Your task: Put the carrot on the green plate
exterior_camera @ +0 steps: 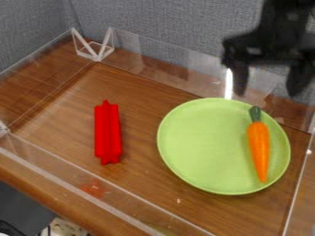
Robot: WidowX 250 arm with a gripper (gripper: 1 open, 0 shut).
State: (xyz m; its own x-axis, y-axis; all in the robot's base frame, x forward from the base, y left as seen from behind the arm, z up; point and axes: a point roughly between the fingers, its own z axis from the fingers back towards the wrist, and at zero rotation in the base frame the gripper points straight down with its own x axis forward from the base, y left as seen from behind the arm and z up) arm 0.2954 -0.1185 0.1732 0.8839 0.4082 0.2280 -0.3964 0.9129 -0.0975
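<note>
the carrot (259, 147) lies flat on the green plate (204, 147), on the plate's right side, with its dark green stem tip pointing toward the top of the frame and its narrow orange end pointing toward the bottom. its whole length sits inside the plate's rim. nothing is touching it.

the gripper (263, 81) hangs in the upper right of the frame, above the far edge of the plate and clear of the carrot. its two dark fingers are spread wide apart and hold nothing. the gripper is somewhat blurred, so the exact shape of its fingertips is hard to make out.

the plate rests on a brown wooden table (55, 97), in the lower right part of the frame. to the left of the plate, well apart from it, a red ridged block (109, 132) lies flat on the wood, its long side running roughly from top to bottom of the frame. a clear plastic wall (74, 189) rings the table surface. in the upper left corner, beside the grey backdrop, stands a clear corner piece of the wall with white-looking edges.
</note>
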